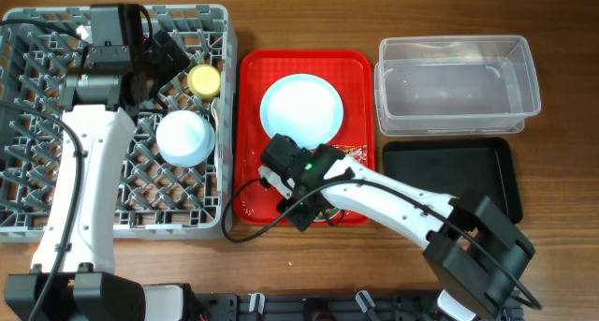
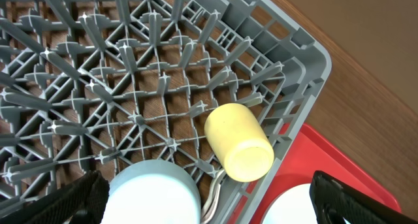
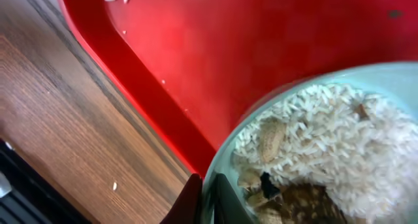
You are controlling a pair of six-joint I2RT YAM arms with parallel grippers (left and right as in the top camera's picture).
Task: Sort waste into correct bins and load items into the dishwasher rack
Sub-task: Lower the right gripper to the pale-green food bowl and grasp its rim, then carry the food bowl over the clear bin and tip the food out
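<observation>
Okay, left of the red tray [image 1: 360, 87] we see the left gripper [image 2: 209, 201] spread wide over the dishwasher rack [image 1: 37, 124], with the yellow cup [image 2: 238, 142] lying inside it. At the tray's front edge, the right gripper [image 3: 208, 192] is clenched on the rim of the rice-filled bowl [image 3: 385, 72].

Nothing legible anywhere, grey rack [image 1: 168, 229] bare of lettering, red tray [image 1: 360, 96] unmarked, clear tub [image 1: 459, 42] unlabelled, yellow cup [image 1: 204, 80] plain, no numbers showing
</observation>
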